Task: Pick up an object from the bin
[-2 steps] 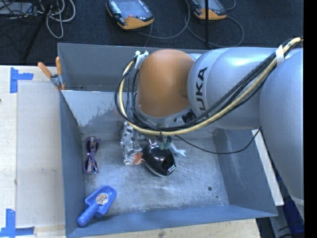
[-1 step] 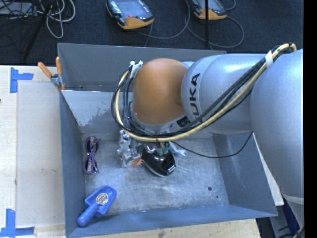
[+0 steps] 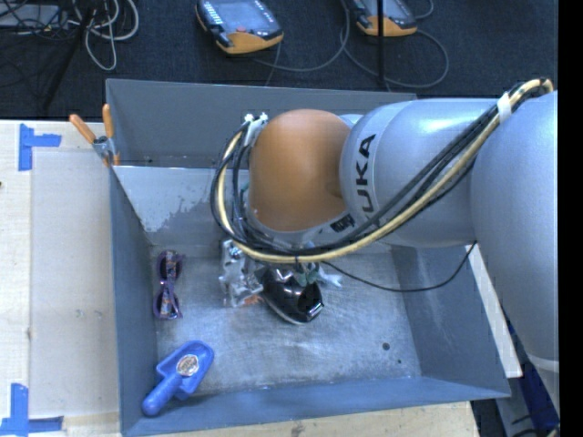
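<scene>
My gripper (image 3: 237, 279) hangs low over the middle of the bin, under the arm's orange cover, and its silvery body reaches down near the floor. Right beside it on the right lies a black glossy rounded object (image 3: 296, 302), partly hidden by the arm; whether the gripper touches it I cannot tell. A pair of purple sunglasses (image 3: 168, 285) lies to the gripper's left, well apart from it.
A blue tool with a handle and a round metallic disc (image 3: 180, 373) lies in the bin's near left corner. Bare floor shows to the right of the black object and along the front wall. The arm and its cables cover the bin's back middle.
</scene>
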`<action>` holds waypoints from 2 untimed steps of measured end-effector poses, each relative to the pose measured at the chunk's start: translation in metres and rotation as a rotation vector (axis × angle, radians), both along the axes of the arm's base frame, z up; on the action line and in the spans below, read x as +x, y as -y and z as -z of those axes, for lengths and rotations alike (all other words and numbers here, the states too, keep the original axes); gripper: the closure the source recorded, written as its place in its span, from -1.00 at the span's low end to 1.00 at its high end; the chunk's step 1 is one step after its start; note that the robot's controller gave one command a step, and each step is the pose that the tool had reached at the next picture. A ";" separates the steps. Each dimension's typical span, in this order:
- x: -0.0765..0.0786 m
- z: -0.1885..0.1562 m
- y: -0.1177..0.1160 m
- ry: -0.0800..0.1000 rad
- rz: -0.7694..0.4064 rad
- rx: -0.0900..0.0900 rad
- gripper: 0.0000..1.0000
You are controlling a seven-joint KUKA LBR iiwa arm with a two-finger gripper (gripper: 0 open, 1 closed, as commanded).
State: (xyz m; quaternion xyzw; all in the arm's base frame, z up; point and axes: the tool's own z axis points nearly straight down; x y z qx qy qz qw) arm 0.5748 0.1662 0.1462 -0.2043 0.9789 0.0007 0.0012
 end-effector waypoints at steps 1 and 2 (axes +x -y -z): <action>-0.002 -0.041 0.008 -0.010 -0.133 -0.002 1.00; 0.000 -0.058 0.020 0.009 -0.304 -0.001 1.00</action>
